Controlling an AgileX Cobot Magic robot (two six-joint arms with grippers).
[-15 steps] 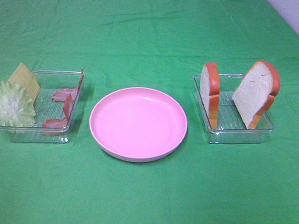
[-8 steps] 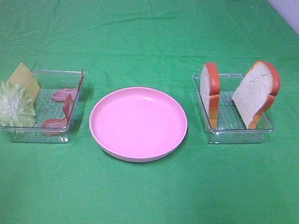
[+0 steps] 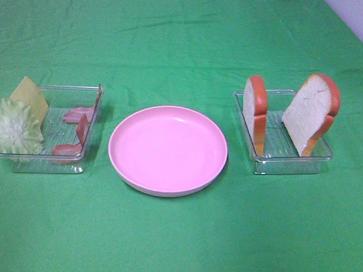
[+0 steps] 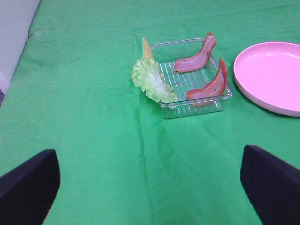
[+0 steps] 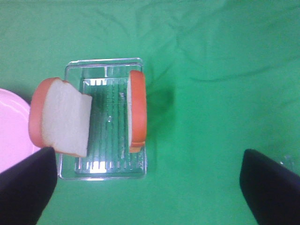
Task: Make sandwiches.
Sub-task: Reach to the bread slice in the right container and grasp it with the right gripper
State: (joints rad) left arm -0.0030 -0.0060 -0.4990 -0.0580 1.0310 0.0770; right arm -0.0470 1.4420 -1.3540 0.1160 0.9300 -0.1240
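The left gripper (image 4: 150, 187) and the right gripper (image 5: 149, 187) are wide apart, empty. Two bread slices (image 3: 255, 113), two bacon strips (image 4: 195, 58), one lettuce (image 3: 9, 126), one cheese (image 3: 29, 97).

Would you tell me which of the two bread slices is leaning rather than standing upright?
The white, orange-crusted bread slice farther from the round pink plate; its top tilts away from the plate, while the other slice stands upright.

The left fingers (image 4: 28, 185) and the right fingers (image 5: 269, 185) both stand spread wide, gripping nothing.
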